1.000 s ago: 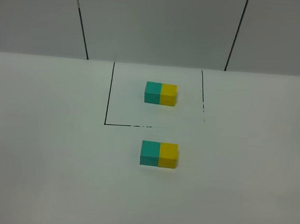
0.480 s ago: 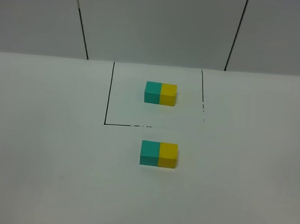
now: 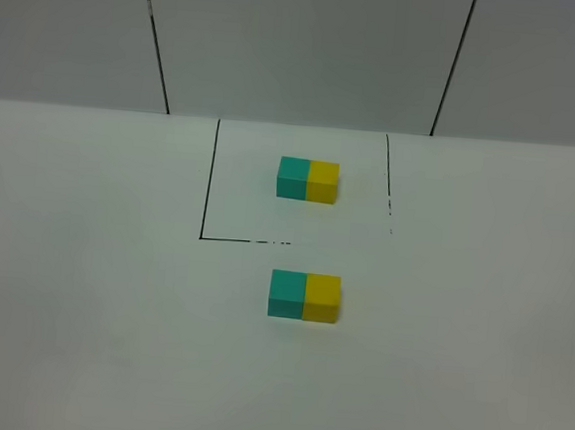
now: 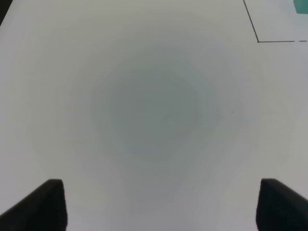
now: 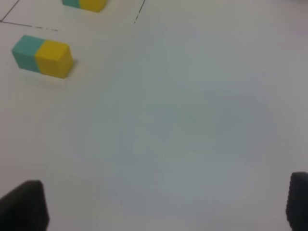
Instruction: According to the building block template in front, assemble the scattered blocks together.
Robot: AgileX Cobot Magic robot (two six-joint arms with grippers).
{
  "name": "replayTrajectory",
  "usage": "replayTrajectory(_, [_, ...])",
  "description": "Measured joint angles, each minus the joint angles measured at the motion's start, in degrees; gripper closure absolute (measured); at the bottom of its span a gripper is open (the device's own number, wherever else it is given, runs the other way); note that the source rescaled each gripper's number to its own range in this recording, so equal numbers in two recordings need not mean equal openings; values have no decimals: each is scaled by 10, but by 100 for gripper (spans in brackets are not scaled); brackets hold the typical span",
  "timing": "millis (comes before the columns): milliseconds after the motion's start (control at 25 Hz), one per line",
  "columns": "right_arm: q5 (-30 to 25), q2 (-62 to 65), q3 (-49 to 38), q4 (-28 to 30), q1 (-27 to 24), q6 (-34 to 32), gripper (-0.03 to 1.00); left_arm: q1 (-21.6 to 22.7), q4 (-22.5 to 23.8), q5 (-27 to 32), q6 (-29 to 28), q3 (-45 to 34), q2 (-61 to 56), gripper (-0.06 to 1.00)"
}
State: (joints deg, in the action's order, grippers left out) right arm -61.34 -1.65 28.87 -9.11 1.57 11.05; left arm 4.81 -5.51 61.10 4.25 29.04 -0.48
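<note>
Blocks (image 3: pixel 305 296), teal touching yellow, lie well apart from both fingers (image 5: pixel 24 207).

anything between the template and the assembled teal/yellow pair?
Only the front edge of the black outline crosses bare table between the template and the assembled pair; the exterior high view shows it.

Ext cam high, front-on, looks down on table (image 3: pixel 81 308); wrist cams low (angled down), only the right one shows joined blocks (image 5: pixel 42 56).
</note>
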Motion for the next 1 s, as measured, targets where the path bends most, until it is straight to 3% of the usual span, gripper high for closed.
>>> replayTrajectory(360, [4,20,-2,34,0,-49,-3,0,0,0,0,0,0,23])
replayTrajectory(1000, [4,20,-2,36,0,-55,-3,0,0,0,0,0,0,23])
